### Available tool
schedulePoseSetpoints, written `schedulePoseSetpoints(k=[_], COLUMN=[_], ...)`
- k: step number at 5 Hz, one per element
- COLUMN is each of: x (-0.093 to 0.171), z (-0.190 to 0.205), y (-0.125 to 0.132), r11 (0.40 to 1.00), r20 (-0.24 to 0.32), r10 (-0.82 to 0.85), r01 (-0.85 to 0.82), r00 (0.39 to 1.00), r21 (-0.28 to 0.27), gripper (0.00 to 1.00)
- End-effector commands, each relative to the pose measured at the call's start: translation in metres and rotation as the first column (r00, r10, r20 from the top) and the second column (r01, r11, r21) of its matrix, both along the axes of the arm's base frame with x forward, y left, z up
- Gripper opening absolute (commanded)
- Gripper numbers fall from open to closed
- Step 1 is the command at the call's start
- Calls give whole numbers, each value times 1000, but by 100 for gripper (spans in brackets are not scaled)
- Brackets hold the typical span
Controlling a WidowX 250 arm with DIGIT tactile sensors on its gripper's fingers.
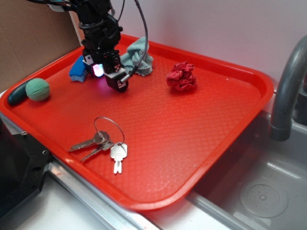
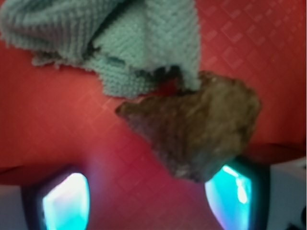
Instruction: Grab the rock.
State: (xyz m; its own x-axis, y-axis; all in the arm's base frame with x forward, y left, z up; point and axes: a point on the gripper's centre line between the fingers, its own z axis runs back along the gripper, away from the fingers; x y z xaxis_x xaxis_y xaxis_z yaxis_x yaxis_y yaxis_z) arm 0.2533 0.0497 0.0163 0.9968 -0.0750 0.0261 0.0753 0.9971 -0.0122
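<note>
The rock [image 2: 196,129] is a lumpy brown-grey stone lying on the red tray [image 2: 57,124], seen close up in the wrist view just below the edge of a teal cloth [image 2: 120,43]. My gripper [image 2: 149,203] is open, with its glowing pads wide apart. The rock's lower end sits against the right pad [image 2: 235,191], and the left pad [image 2: 64,201] is well clear of it. In the exterior view my gripper [image 1: 108,77] is low over the back left of the tray, beside the cloth [image 1: 136,57]. The rock is hidden behind the fingers there.
On the tray [image 1: 192,143] are a green knitted ball [image 1: 37,89] with a dark green object [image 1: 17,94] at the left rim, a blue item [image 1: 78,69], a dark red cloth wad [image 1: 182,76] and keys [image 1: 103,143]. A grey faucet [image 1: 288,91] and a sink are at the right.
</note>
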Motion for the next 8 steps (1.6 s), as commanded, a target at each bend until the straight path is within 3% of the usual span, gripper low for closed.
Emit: schedulePoseSetpoints(k=[1, 2, 3, 4, 5, 6, 7, 8], x=[5, 12, 20, 30, 33, 35, 36, 23], z=[35, 57, 54, 33, 20, 2, 1, 37], y=[17, 28, 32, 25, 16, 14, 15, 7], r11=[1000, 1000, 1000, 996, 994, 997, 999, 999], r20=[82, 131, 127, 130, 109, 55, 49, 94], r10=[13, 10, -6, -55, -75, -68, -50, -32], r01=[-16, -11, 6, 63, 82, 70, 51, 31], r00=[997, 991, 992, 990, 991, 996, 998, 995], r21=[26, 9, -3, -57, -67, -39, -16, 12], gripper=[100, 100, 100, 100, 100, 100, 0, 0])
